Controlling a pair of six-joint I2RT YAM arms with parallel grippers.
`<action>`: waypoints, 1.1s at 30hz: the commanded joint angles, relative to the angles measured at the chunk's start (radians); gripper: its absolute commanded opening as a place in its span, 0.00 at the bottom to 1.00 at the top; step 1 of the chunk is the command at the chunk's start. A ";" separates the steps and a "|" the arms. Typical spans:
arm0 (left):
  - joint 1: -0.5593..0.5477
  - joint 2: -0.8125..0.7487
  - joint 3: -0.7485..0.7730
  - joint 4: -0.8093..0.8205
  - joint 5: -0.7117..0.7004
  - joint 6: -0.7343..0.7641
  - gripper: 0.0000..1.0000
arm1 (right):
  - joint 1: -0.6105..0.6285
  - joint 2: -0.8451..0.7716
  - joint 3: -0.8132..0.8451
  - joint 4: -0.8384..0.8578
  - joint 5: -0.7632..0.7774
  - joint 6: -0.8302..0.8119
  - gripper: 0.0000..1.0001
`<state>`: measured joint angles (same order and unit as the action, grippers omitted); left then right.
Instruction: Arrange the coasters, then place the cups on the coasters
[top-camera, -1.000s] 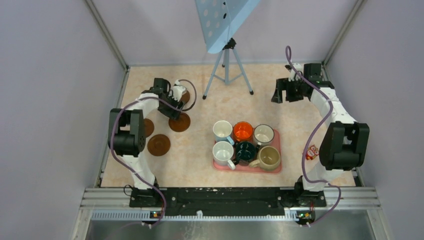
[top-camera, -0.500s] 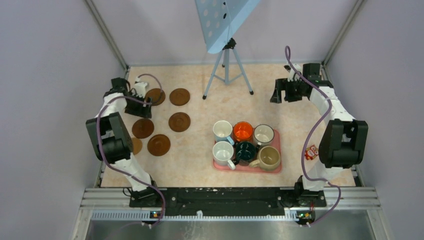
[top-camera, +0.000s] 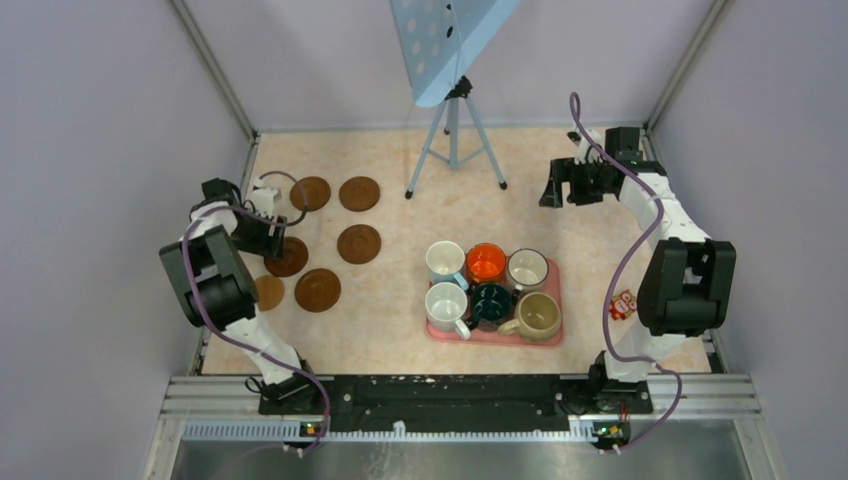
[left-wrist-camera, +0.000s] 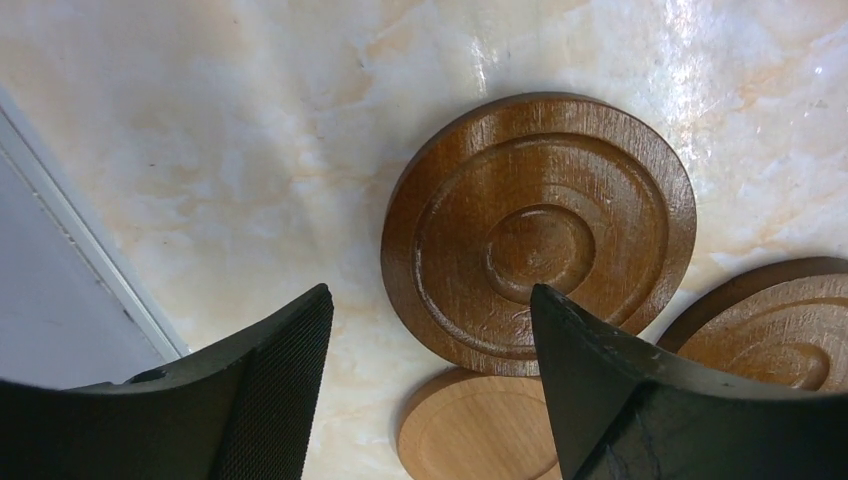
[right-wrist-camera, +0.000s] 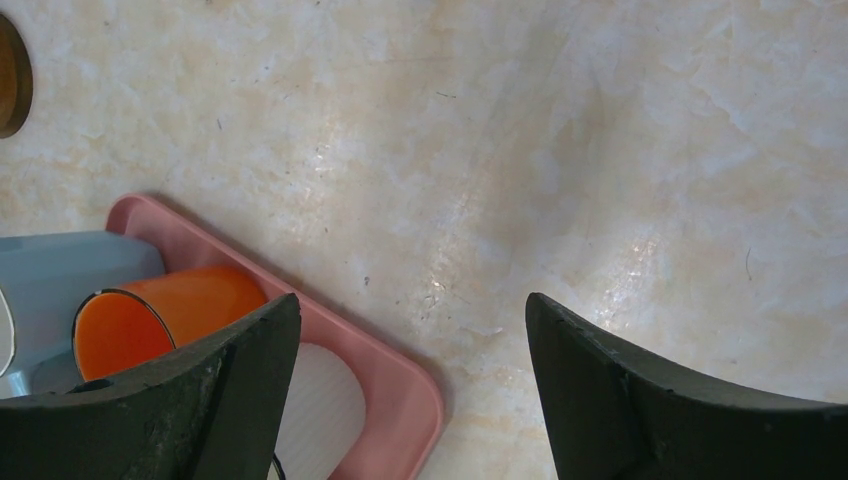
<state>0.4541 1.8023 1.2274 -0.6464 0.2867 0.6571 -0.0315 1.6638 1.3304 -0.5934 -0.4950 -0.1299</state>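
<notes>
Evidently the pink tray (top-camera: 490, 337) at lower middle stages just the cups. The left gripper (left-wrist-camera: 430, 310), jaws apart and empty, hovers mid-left, the right gripper (right-wrist-camera: 412, 320) likewise at upper right. Six cups (top-camera: 487, 263) sit grouped on the tray. The brown coasters (top-camera: 359, 243) are spread out at left as landing spots, the tan coaster (top-camera: 268, 292) lowest.

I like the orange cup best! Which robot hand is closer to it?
The right gripper. It hovers open past the far side of the pink tray, not far from the orange cup. The left gripper is far off on the other side, open above the brown coasters.
</notes>
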 joint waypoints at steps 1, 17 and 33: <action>-0.003 0.011 -0.027 0.046 0.004 0.027 0.77 | -0.004 0.002 0.038 0.002 -0.007 -0.013 0.82; -0.148 0.051 -0.048 0.120 -0.011 -0.039 0.60 | -0.004 0.001 0.036 -0.007 0.012 -0.017 0.82; -0.178 0.147 0.077 0.164 -0.123 -0.109 0.59 | -0.004 0.001 0.033 -0.002 0.004 -0.001 0.82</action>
<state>0.2790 1.8954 1.2774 -0.5316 0.2401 0.5556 -0.0315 1.6638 1.3304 -0.6003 -0.4862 -0.1303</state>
